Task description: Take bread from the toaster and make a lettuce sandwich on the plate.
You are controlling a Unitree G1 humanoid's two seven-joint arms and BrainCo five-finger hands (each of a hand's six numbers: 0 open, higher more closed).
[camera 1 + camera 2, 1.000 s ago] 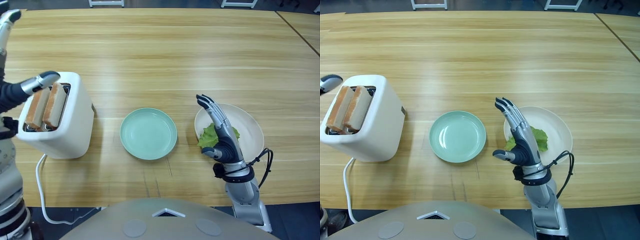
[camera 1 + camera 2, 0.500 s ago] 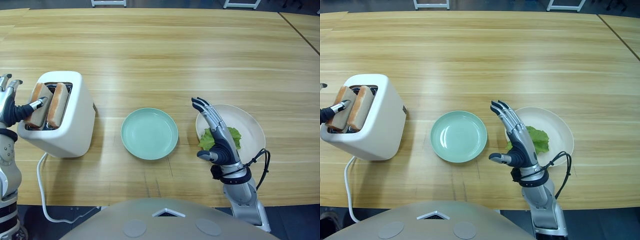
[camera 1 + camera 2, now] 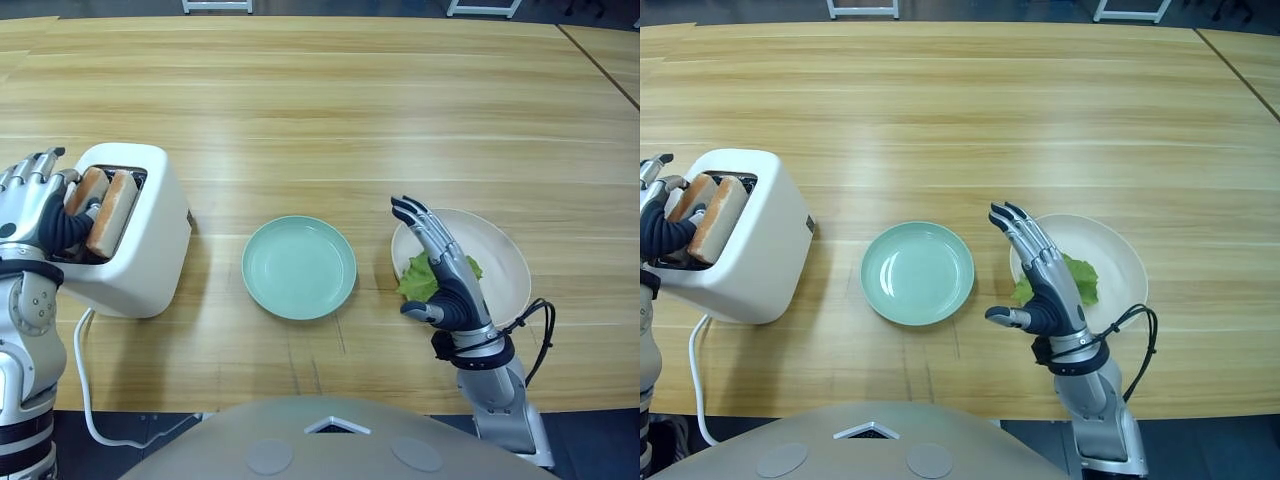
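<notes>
- Wide light wooden counter point(image 3: 330, 110) is carrying everything.
- White two-slot toaster point(image 3: 150, 260) is sitting directly under the left hand point(image 3: 30, 215). Its fingers point(image 3: 40, 168) are clenching around the outer toasted bread slice point(image 3: 85, 190). The second toasted slice point(image 3: 113, 212) is standing just inboard of them.
- Judgement: the lift should be going straight up with a firm pinch, so the slice is not snagging the slot or dragging the toaster.
- Cream round bowl point(image 3: 505, 260) is lying under the right hand point(image 3: 450, 290). Its fingers are stretched out, released and holding nothing.
- Round pale green plate point(image 3: 298, 267) is waiting bare, between the two sets of fingers.
- Green lettuce leaf point(image 3: 1085, 280) is lying beneath the right fingers.
- White power cord point(image 3: 80, 370) is trailing below the left fingers.
- Likely crowding: the neighbouring slice.
</notes>
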